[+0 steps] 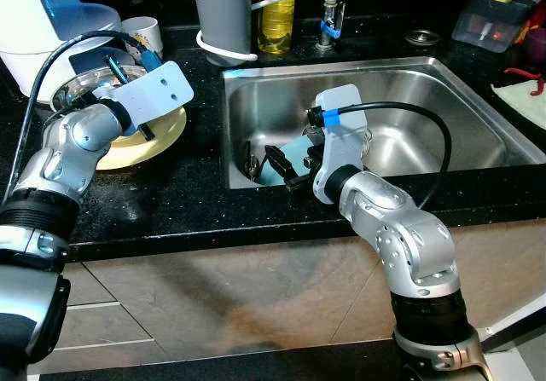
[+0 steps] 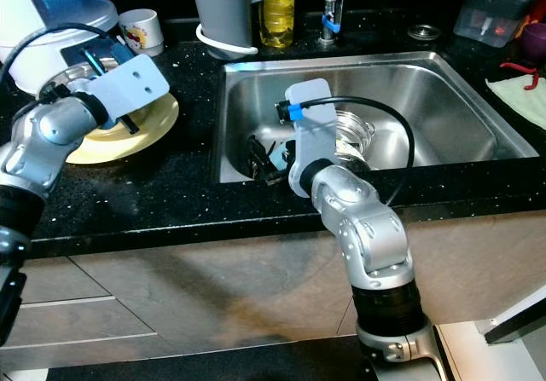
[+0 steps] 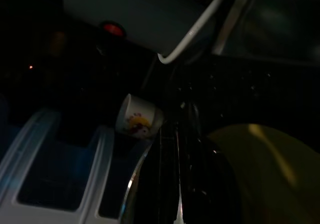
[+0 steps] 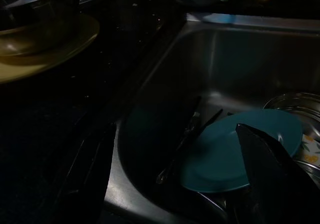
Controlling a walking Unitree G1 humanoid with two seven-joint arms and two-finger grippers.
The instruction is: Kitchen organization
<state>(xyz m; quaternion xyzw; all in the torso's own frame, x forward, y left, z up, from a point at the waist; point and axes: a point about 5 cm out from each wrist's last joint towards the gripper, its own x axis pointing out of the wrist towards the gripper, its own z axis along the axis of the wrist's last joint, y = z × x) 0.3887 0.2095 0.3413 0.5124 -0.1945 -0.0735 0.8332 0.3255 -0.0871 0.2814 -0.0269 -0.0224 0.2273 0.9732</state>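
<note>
My right gripper [image 1: 269, 166] hangs over the near left edge of the steel sink [image 1: 426, 83], open, its two fingers spread wide just above a teal plate [image 4: 225, 154]. Nothing is held between them. Some cutlery [image 4: 187, 134] lies beside that plate, and a steel bowl [image 2: 351, 134] sits behind it. My left gripper [image 1: 115, 72] hovers over a steel bowl [image 1: 77, 91] that rests on a yellow plate [image 1: 149, 141] on the black counter, left of the sink. A small white printed cup [image 3: 137, 119] stands just beyond that plate.
A white and blue appliance [image 1: 51, 23] stands at the back left. Behind the sink are a grey cylinder [image 1: 223, 10] with a white cord, a yellow bottle [image 1: 275, 10] and the tap [image 1: 328, 23]. A sponge holder [image 1: 495, 14] and a cloth [image 1: 525, 100] lie at the right.
</note>
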